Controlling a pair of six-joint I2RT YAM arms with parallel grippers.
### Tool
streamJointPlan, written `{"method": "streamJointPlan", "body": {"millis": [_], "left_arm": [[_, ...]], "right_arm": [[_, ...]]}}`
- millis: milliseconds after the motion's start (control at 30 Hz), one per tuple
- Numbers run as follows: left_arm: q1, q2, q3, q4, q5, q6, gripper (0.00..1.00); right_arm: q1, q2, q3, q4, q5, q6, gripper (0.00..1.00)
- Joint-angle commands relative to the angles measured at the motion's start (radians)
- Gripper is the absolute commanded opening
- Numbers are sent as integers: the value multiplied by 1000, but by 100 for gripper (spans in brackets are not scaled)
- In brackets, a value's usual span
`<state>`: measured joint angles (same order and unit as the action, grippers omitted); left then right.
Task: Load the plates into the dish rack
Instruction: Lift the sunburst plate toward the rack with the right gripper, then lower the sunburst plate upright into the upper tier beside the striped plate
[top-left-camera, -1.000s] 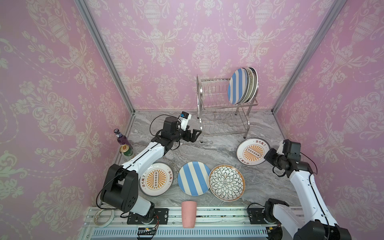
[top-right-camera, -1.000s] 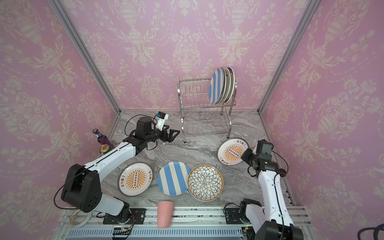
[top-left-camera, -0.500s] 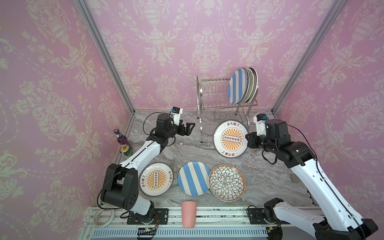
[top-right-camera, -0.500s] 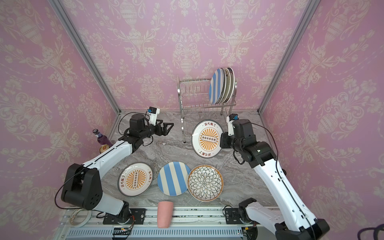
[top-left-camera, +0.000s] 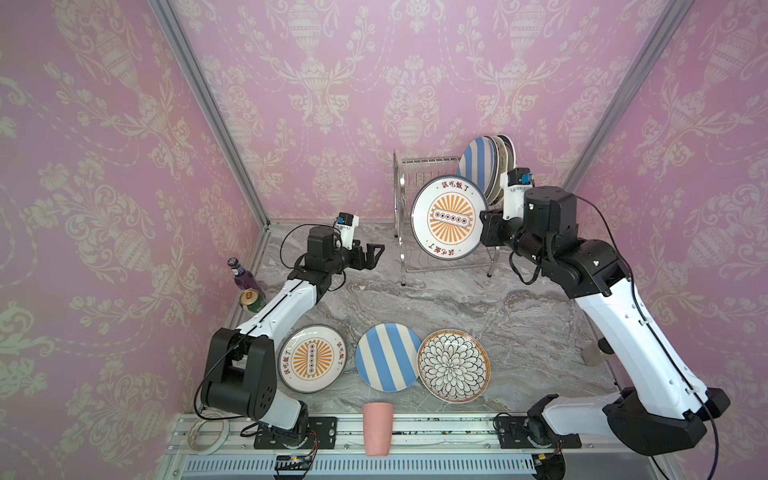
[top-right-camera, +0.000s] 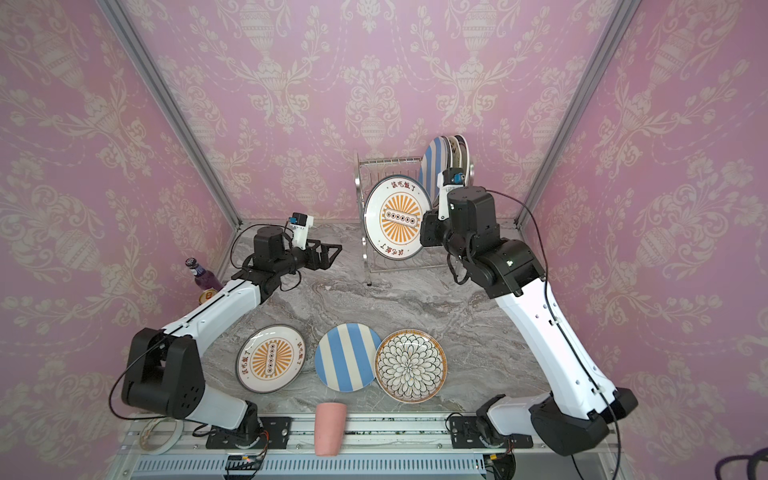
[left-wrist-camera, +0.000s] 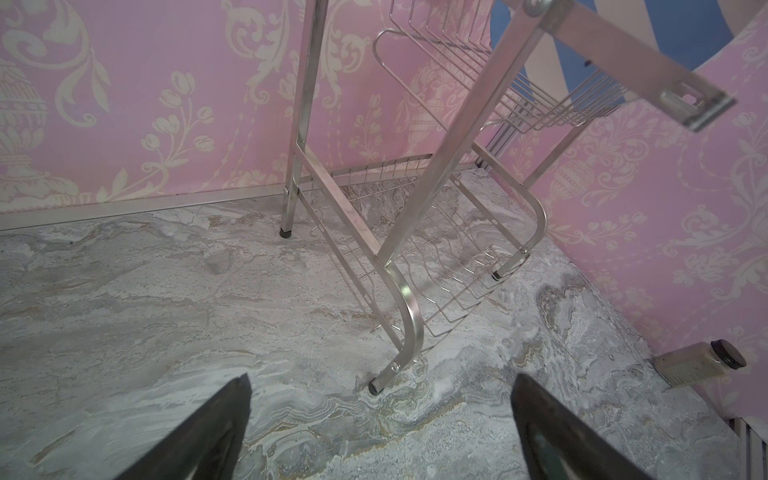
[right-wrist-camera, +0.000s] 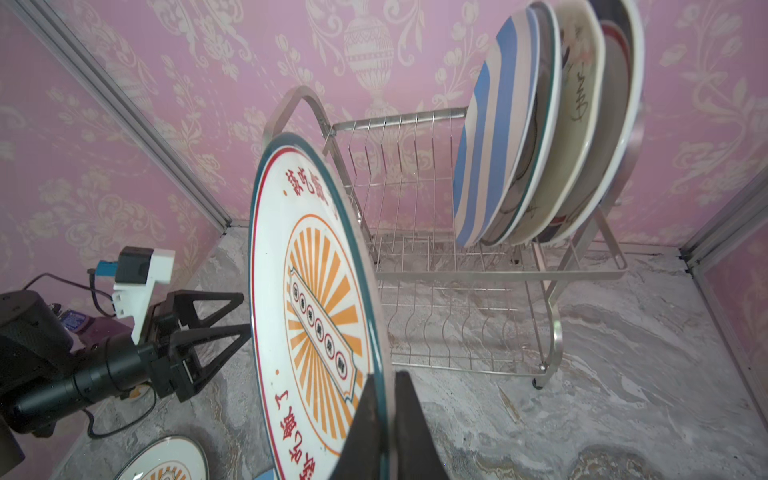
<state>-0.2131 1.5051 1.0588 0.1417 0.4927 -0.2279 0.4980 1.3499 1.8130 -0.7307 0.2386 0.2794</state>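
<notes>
The right pincer (right-wrist-camera: 384, 378) is clamping the sunburst plate's (top-left-camera: 450, 216) rim (the left pincer (top-left-camera: 374, 254) is gaping, empty); it should be holding it upright, aiming at a free rack (right-wrist-camera: 498, 272) slot.

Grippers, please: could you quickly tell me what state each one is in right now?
Left gripper: open, holding nothing.
Right gripper: shut on the rim of the lifted orange-sunburst plate, held upright.
</notes>
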Motion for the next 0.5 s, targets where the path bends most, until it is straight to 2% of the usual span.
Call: {"method": "streamJointPlan", "body": {"millis": [0,167,467], "left_arm": [[1,-26,8,-1,33,-29,99],[0,-10,26,2,65,-48,99],[1,-10,51,-35,76,-53,99]], "right_arm": [[3,32,105,103,117,-32,0],[-2,116,222,170,244,-115,0],[-36,351,445,248,383,-193,0]]}}
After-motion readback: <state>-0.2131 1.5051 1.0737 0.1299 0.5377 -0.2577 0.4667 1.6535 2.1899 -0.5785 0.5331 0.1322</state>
